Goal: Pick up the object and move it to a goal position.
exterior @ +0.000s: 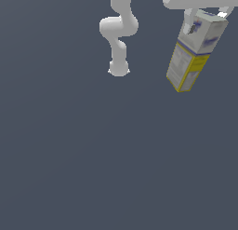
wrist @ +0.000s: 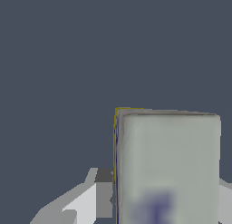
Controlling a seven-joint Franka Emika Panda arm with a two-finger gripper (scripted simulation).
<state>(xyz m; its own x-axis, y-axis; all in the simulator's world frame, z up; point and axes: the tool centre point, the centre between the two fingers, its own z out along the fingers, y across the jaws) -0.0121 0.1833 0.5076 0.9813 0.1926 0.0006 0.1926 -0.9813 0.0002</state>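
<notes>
hand (exterior: 205, 20) clamped on carton (exterior: 193, 54), lifted

Flat dark grey-blue floor (exterior: 69, 168), white robot arm base (exterior: 118, 68) standing on it

Carton (exterior: 195, 50): looks like printed cardboard, matt, with smooth flat faces; upper part white-grey with blurred blue-purple print, lower part yellow-edged with a grey printed panel. In the wrist view its near face (wrist: 167, 168) is pale, even and without sheen. Arm (exterior: 118, 36): smooth, pale grey-white shell, plastic-like, softly shaded, no glare. Gripper (exterior: 207, 17): same smooth pale finish; finger (wrist: 103, 191) has a darker grey matt pad. Floor (exterior: 93, 154): uniform dark grey-blue, matt, untextured.
</notes>
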